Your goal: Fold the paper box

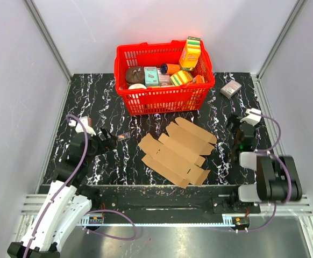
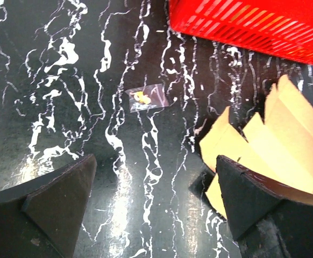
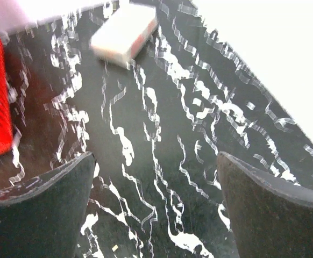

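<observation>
Paper box point(image 1: 177, 152) lay flat and unfolded at mid-frame, just below red basket point(image 1: 162, 97). Left gripper point(image 2: 155, 161) and right gripper point(image 3: 155, 158) both gaped wide, holding nothing.

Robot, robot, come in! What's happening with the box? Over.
Left gripper open, right gripper open. Paper box flat, unfolded. Small packet near its left edge.

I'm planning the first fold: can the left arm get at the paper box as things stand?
Probably yes. The paper box lies flat right beside the left fingers, which stand open and empty. Only a small clear packet lies ahead of them, hardly an obstacle.
</observation>
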`<state>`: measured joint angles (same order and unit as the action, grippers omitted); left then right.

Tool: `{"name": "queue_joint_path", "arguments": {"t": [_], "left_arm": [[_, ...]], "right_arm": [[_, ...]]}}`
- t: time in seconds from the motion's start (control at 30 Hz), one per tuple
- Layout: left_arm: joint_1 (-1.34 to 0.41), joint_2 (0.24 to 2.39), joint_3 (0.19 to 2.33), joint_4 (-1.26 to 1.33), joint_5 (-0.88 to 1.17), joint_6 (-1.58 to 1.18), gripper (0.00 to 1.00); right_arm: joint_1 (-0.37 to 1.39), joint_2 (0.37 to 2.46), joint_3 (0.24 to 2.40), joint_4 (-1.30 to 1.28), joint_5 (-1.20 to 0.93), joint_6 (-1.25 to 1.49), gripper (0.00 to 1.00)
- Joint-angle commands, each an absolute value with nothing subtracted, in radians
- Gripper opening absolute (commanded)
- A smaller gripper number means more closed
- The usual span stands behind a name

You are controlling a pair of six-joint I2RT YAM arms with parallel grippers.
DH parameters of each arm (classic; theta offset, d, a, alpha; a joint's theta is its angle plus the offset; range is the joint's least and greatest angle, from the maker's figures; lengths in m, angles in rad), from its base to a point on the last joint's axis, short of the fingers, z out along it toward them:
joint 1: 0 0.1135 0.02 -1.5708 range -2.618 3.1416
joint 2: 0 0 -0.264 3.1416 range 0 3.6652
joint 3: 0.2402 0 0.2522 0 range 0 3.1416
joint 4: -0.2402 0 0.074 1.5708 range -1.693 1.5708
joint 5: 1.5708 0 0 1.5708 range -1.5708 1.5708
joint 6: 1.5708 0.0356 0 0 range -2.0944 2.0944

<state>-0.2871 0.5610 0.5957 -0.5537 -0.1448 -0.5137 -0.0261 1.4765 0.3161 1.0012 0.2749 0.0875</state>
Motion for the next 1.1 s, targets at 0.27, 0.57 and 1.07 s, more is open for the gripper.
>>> {"name": "queue_joint_path", "arguments": {"t": [0.27,0.57,1.07], "left_arm": [[-0.296,0.624,0.628,-0.434,0.101,-0.676,0.99],[-0.437,0.382,0.39,-0.328,0.092,-0.975,0.99],[-0.971,0.84,0.499,-0.206,-0.336,-1.115,0.99]], "right_arm": [[-0.026,1.045,0.704,-0.146,0.289,0.471,1.0],[-0.026,0.922,0.653,-0.201,0.132,0.564,1.0],[-0.026,0.867,0.672,-0.264,-0.028,0.592,1.0]]}}
